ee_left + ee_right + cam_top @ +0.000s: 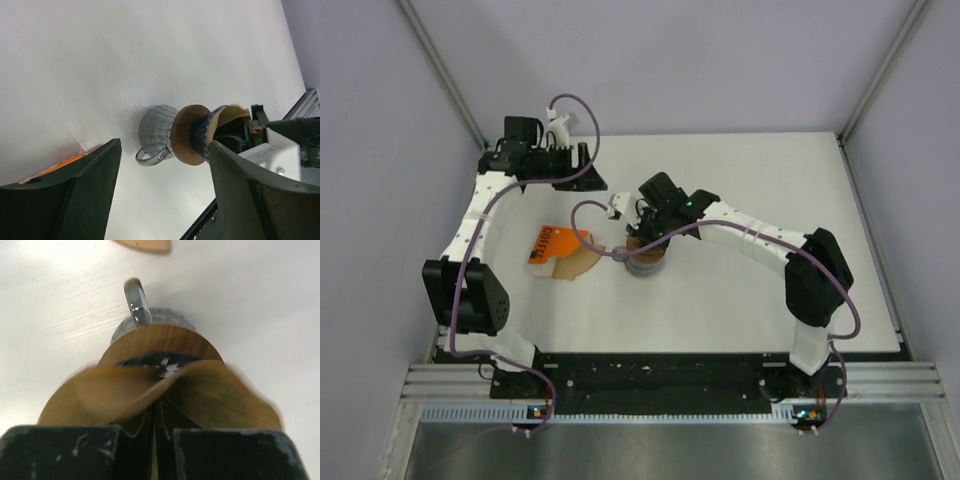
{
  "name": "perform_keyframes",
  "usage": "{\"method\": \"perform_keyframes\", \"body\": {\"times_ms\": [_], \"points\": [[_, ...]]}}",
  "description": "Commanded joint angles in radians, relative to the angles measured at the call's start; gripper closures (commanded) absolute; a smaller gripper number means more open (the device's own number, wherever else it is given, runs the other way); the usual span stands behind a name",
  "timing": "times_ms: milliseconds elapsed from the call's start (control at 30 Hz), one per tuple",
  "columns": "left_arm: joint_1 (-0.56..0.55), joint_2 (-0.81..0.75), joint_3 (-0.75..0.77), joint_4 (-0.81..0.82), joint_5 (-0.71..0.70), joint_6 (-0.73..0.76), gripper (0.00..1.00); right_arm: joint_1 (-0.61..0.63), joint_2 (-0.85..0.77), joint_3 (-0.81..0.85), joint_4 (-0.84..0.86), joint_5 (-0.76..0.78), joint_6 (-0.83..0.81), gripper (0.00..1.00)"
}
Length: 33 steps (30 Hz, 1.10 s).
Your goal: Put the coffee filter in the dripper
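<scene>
The coffee filter (pixel 125 390), a light-tan paper, is pinched between the fingers of my right gripper (pixel 156 425). It is bowed open over the blue dripper (pixel 150 360), right at its mouth. The dripper sits in a brown ring (pixel 160 340) on the grey handled mug (pixel 136 300). In the left wrist view the filter (pixel 234 114) sticks out of the dripper's (pixel 204 132) rim. From above, my right gripper (pixel 642 232) is over the mug (pixel 645 268). My left gripper (pixel 588 170) is open and empty at the back left, well away.
The orange packet (pixel 546 243) with its stack of tan papers (pixel 576 263) lies left of the mug; an edge of the papers shows in the right wrist view (pixel 145 245). The mug handle (pixel 150 156) points toward the packet. Purple walls enclose the white table (pixel 770 300).
</scene>
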Motion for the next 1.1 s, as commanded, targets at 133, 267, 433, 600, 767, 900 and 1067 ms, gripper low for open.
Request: {"method": "perform_keyframes", "body": {"times_ms": [133,267,433,600,767,900,1067], "points": [[0.074,-0.032,-0.071,0.096,0.032,-0.202,0.29,0.026,0.074,0.113,-0.142,0.063,0.012,1.00],[0.077,-0.075,-0.168,0.125,0.039,-0.287,0.34,0.032,0.126,0.179,-0.187,0.087,0.031,1.00],[0.077,-0.127,-0.211,0.113,0.006,-0.322,0.35,0.031,0.195,0.254,-0.239,0.090,0.054,1.00],[0.077,-0.170,-0.278,0.090,-0.001,-0.365,0.38,0.043,0.239,0.260,-0.263,0.110,0.072,1.00],[0.076,-0.230,-0.457,0.162,0.013,-0.483,0.46,0.044,0.252,0.245,-0.263,0.109,0.111,1.00],[0.074,-0.241,-0.499,0.218,0.055,-0.561,0.52,0.052,0.278,0.237,-0.262,0.129,0.153,1.00],[0.037,-0.252,-0.534,0.249,0.074,-0.563,0.49,0.054,0.289,0.246,-0.263,0.165,0.193,1.00]]}}
